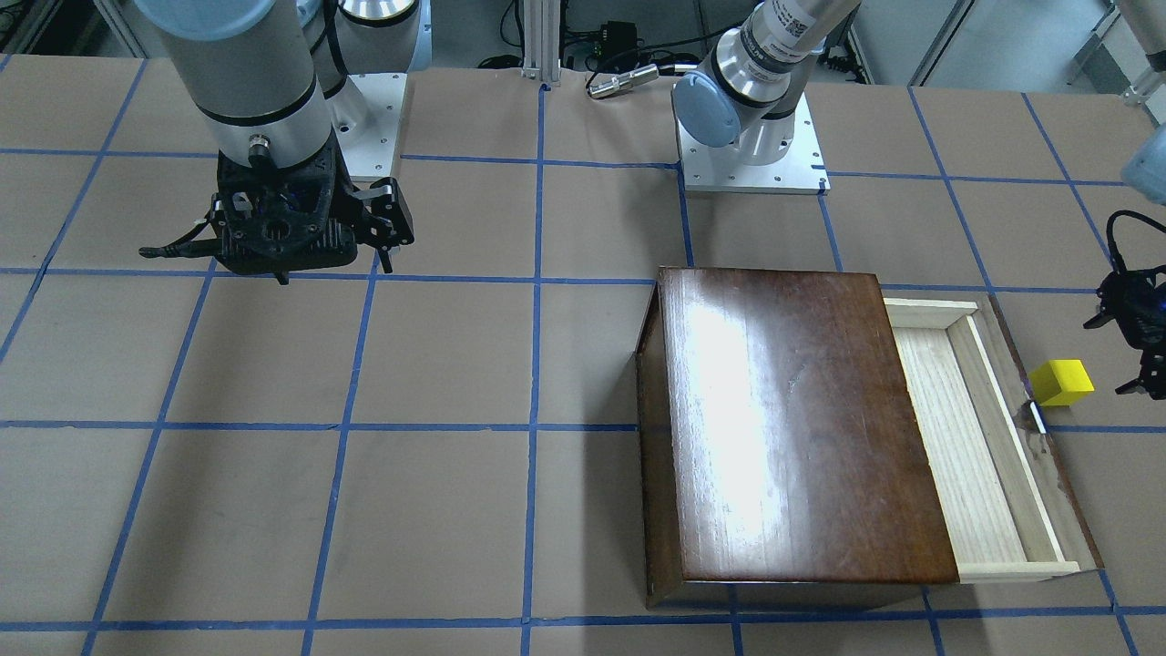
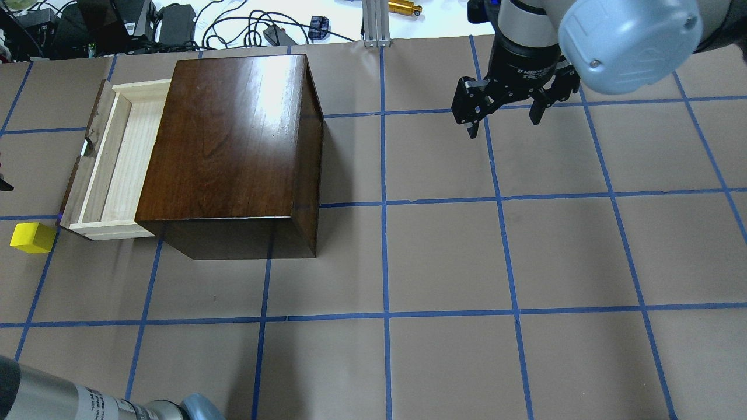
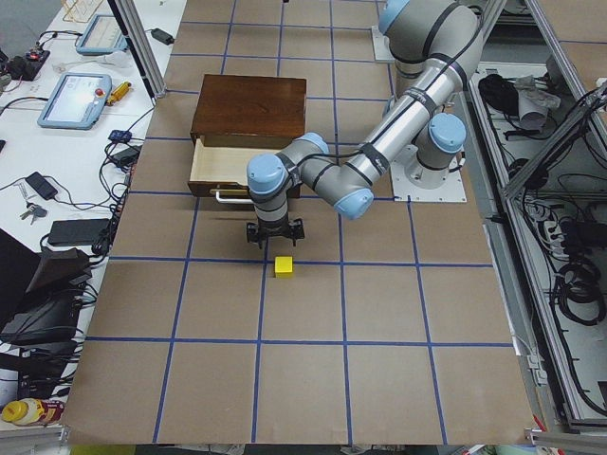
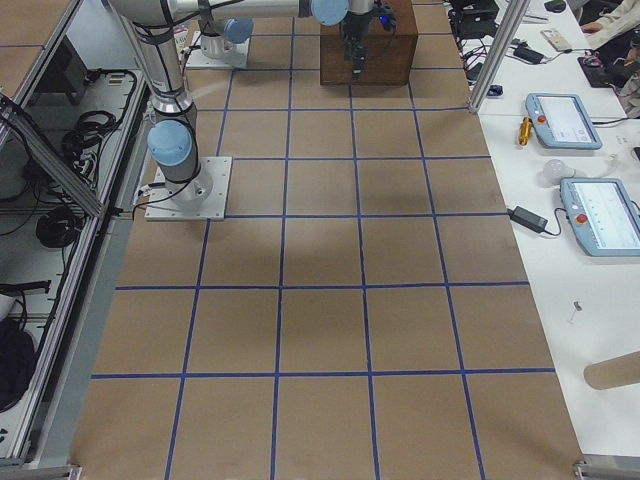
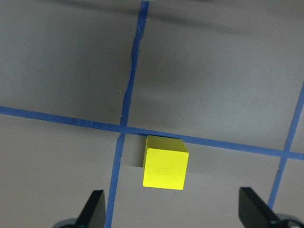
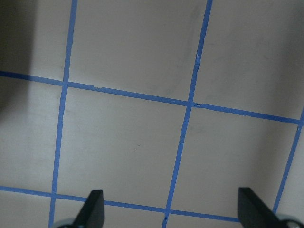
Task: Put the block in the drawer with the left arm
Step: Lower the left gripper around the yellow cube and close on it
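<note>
Glossy dark wooden box [image 2: 233, 146]; pale raw-wood drawer [image 2: 111, 169].

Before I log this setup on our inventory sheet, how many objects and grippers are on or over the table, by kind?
Yellow block: 1
Wooden box: 1
Drawer, pulled out of the box: 1
Grippers: 2, left gripper and right gripper, both open
Total: 5

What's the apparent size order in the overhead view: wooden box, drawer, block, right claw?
1. wooden box
2. drawer, pulled-out part only
3. right claw, nearer the camera, so it looks inflated
4. block
</note>
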